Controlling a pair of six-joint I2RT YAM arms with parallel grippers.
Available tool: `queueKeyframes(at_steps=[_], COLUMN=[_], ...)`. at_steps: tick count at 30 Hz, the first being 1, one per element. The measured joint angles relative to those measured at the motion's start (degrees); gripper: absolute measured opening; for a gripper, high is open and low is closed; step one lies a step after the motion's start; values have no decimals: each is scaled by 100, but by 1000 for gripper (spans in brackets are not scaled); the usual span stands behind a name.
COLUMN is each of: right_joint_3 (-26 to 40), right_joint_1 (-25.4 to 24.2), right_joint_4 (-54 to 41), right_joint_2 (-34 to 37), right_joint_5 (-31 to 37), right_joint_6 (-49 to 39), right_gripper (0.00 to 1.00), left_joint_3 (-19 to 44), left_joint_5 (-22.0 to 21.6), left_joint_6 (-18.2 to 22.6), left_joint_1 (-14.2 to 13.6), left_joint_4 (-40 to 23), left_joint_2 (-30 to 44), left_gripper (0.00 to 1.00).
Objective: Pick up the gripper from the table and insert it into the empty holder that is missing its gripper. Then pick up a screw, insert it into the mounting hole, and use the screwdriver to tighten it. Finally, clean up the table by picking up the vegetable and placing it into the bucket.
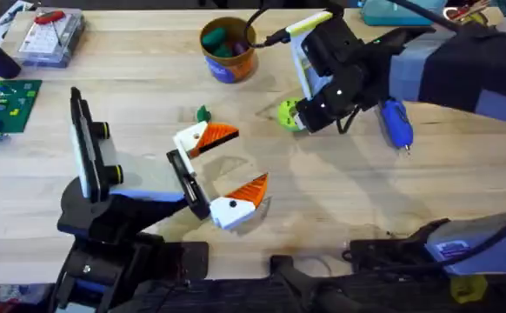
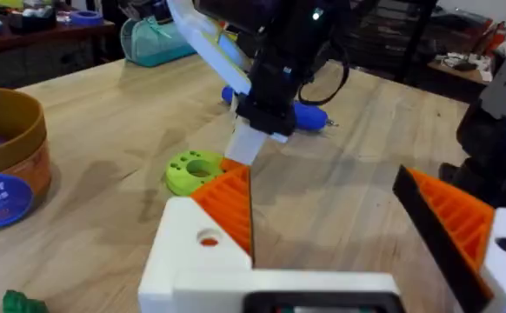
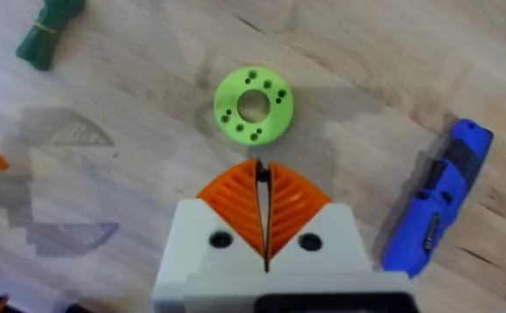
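A green disc (image 1: 285, 113) (image 3: 253, 104) (image 2: 194, 170) with several small holes lies on the table (image 1: 340, 209). Just above its near side hovers my right gripper (image 1: 296, 116) (image 3: 262, 187), shut, with a thin dark screw (image 3: 260, 169) pinched at the pad tips. The blue screwdriver (image 1: 396, 122) (image 3: 444, 200) lies to the right of the disc. A small green vegetable (image 1: 203, 113) (image 3: 49, 35) rests left of the disc. The orange bucket (image 1: 227, 54) (image 2: 9, 165) stands at the back. My left gripper (image 1: 227, 169) (image 2: 349, 217) is open and holds nothing. The loose gripper and its holder are out of view.
A clear plastic box (image 1: 51, 36) sits at the back left corner, and a green circuit board (image 1: 5, 100) lies at the left edge. The bucket holds other vegetable pieces. A teal object (image 1: 392, 10) sits at the back right.
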Motion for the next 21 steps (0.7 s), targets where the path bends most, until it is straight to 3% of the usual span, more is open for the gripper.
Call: queueKeyframes(at_steps=[15,21], right_joint_3=[0,290], right_joint_1=[2,2], right_joint_4=[-42,-659], right_joint_2=[-60,-524], right_joint_5=[-3,-7], right_joint_6=[0,0], right_gripper=[11,11], left_joint_3=[0,0], left_joint_5=[0,0], left_joint_6=[0,0], left_joint_1=[0,0], left_joint_4=[-4,-4], left_joint_2=[0,0], left_gripper=[990,990])
